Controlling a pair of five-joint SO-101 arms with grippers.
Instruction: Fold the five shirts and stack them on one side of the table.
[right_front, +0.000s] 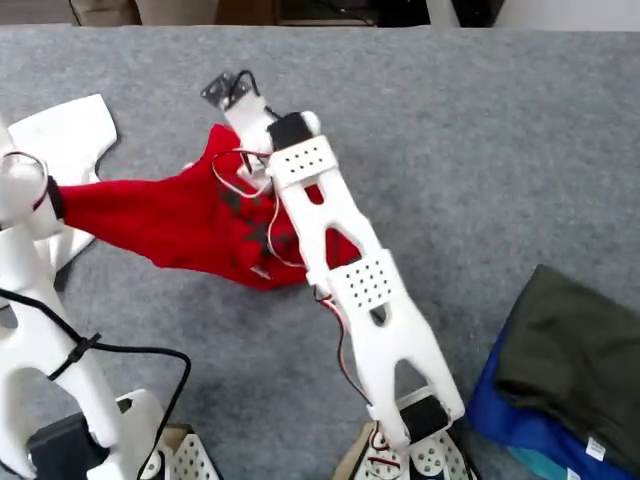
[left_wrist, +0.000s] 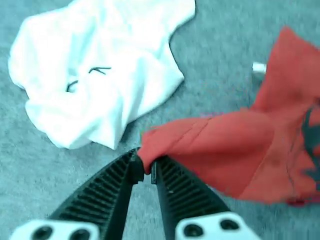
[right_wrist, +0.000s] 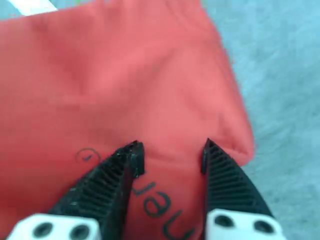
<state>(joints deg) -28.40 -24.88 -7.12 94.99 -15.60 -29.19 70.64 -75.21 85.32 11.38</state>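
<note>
**Item: red shirt** (right_front: 190, 225). One of five, unfolded.
Location: left of centre on the grey tabletop (right_front: 480, 150), partly under my right arm.
Orientation: I read the long axis as running across the tabletop, side to side in the high view. The narrow, drawn-out end points at my left arm. The wider, bunched body with its dark print lies at the other end. The shirt is rumpled, not spread flat.

**Item: left claw** (left_wrist: 145, 170). Closed tight on the tip of the red shirt's narrow end, gripping only a small fold of cloth.

**Item: right claw** (right_wrist: 170, 152). Jaws apart, just above the printed area with nothing between them. I cannot tell whether the tips touch the cloth.

**Item: white shirt** (right_front: 65, 135). Crumpled at the far left, close beside the pinched end.

**Item: folded stack.** A dark olive shirt (right_front: 575, 350) lies on a blue one (right_front: 510, 420) at the near right, well apart from the rest.

**Hazards, as I judge them:**
- The left grip is shallow, so a firm pull could slip the cloth free.
- With the right claw unclamped, a pull from the left would drag the whole shirt rather than stretch it, bunching it further or sliding it onto the white shirt.
- If the right claw closes on stacked folds, it may pick up several layers and spoil the fold.
- Loose wiring on my right arm hangs over the cloth and might snag.
</note>
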